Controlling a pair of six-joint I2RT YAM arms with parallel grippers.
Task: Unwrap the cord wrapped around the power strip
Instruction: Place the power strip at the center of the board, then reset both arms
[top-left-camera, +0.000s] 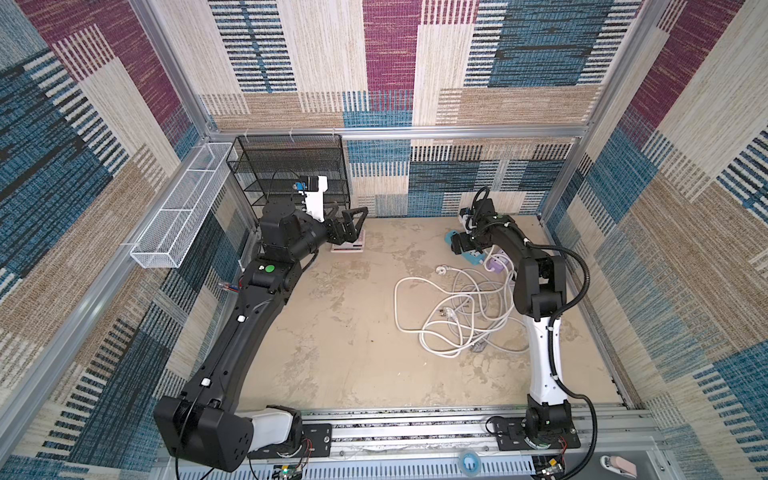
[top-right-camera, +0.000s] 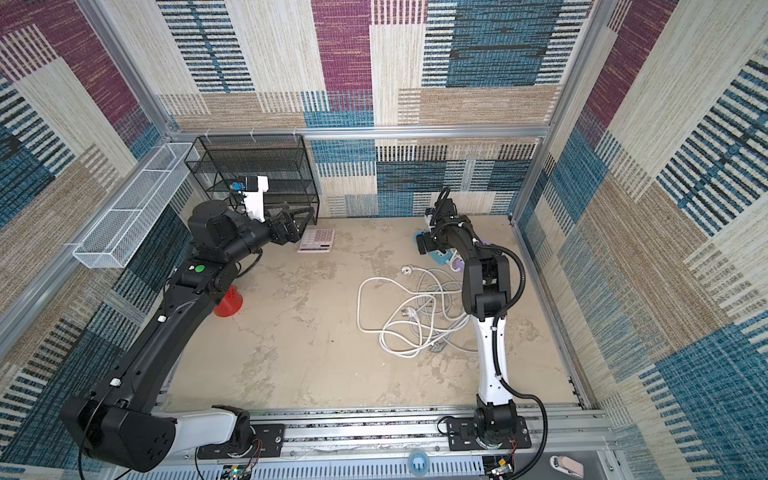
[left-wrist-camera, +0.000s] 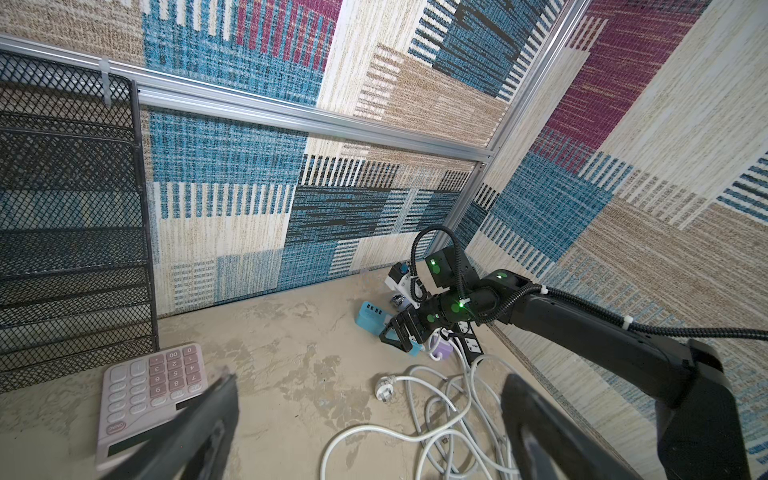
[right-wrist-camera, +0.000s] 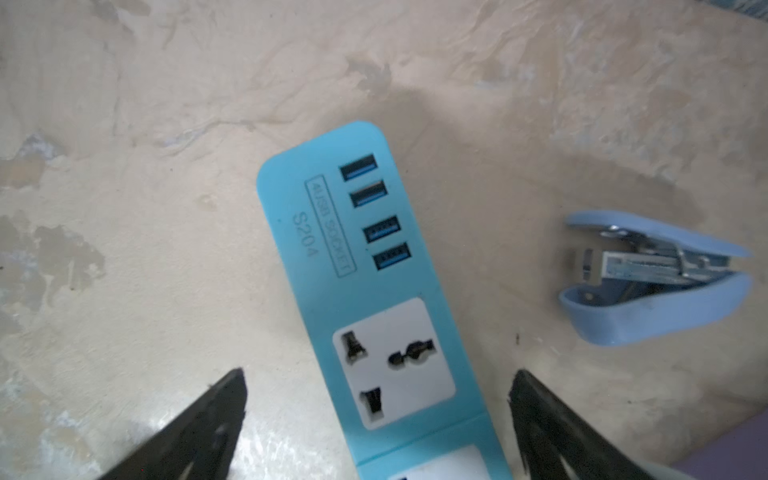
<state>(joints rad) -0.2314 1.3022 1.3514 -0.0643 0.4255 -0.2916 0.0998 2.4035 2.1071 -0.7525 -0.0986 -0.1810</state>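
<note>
The light-blue power strip (right-wrist-camera: 365, 291) lies flat at the far right of the table, also seen in both top views (top-left-camera: 451, 239) (top-right-camera: 419, 238). No cord crosses the part that shows in the right wrist view. My right gripper (right-wrist-camera: 376, 386) is open just above it, one finger on each side, touching nothing. The white cord (top-left-camera: 453, 307) (top-right-camera: 415, 309) (left-wrist-camera: 436, 415) lies in loose tangled loops on the table, nearer than the strip, with a plug (left-wrist-camera: 384, 386) at its left. My left gripper (top-left-camera: 353, 222) (left-wrist-camera: 370, 380) hangs open and empty at the far left.
A pink calculator (top-right-camera: 316, 241) (left-wrist-camera: 153, 386) lies under the left gripper. A blue stapler (right-wrist-camera: 648, 299), a purple adapter (top-left-camera: 496, 262) and a black strip (left-wrist-camera: 471, 345) crowd the power strip. A black mesh rack (top-left-camera: 291, 174), a white wire basket (top-left-camera: 183, 203) and a red cone (top-right-camera: 228, 303) stand at the left.
</note>
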